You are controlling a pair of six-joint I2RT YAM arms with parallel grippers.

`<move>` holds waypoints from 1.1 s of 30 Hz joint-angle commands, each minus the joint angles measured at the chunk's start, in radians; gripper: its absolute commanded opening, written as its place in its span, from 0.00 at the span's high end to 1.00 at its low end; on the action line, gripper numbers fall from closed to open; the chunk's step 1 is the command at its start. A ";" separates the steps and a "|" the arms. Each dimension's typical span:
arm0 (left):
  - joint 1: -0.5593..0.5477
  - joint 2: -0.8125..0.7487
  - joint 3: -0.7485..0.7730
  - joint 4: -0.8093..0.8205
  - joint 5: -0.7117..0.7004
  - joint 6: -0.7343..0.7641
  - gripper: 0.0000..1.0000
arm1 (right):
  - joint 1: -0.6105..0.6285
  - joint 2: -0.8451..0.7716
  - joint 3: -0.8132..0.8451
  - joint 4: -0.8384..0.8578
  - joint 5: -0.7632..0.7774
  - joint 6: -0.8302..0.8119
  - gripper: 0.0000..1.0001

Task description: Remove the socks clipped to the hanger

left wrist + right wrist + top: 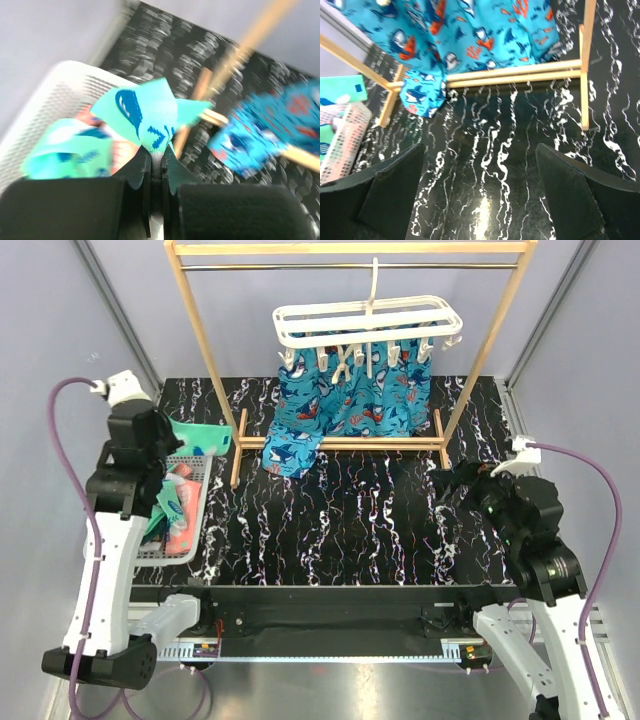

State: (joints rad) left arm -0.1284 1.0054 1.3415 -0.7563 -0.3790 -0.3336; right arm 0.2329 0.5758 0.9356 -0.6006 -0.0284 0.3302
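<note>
The mint-green fabric sock with blue marks [145, 117] is off the hanger and pinched by its edge in the left hand [156, 162], whose fingers are pressed together on the cloth. Sock and hand are at the left edge of the bench, over the far end of the white mesh basket [50, 95]. Another mint sock and a coral-pink one already lie in the basket.

The step in hand looks like the drop-off of a freed sock. The next move calls for bringing the sock fully over the basket opening and spreading the fingers so that it falls inside rather than draping over the rim.

No sock is left on the hanger after that. One wide bright blue shark-print cloth hangs clipped to the white plastic clip-frame hanger [368, 325]. The hanger hooks onto the rail of the tall wooden stand [205, 350] at the far edge of the bench. This cloth is well apart from the left hand.

The right hand [480, 150] is near the right edge of the bench, its fingers spread with nothing between them. It faces the blue cloth across bare bench, not close to it.
</note>
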 commanded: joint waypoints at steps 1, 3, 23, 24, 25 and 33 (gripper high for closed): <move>0.048 0.004 0.108 -0.040 -0.107 0.048 1.00 | -0.004 -0.037 0.026 0.035 -0.045 -0.003 0.00; 0.096 0.015 0.134 -0.043 -0.164 0.042 1.00 | -0.003 -0.054 0.025 0.038 -0.041 -0.003 0.00; 0.377 0.189 -0.297 0.173 0.198 -0.122 1.00 | -0.004 -0.073 0.006 0.053 -0.102 0.009 0.00; 0.384 0.231 -0.294 0.164 0.213 -0.125 1.00 | -0.004 -0.073 0.008 0.056 -0.102 0.009 0.00; 0.386 0.248 -0.291 0.157 0.224 -0.128 1.00 | -0.004 -0.071 0.008 0.052 -0.102 0.009 0.00; 0.388 0.225 -0.178 0.048 0.117 -0.180 0.04 | -0.003 -0.067 0.009 0.050 -0.091 0.006 0.00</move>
State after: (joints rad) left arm 0.2516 1.2957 1.0657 -0.6979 -0.2062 -0.4805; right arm 0.2329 0.5087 0.9367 -0.5884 -0.1005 0.3351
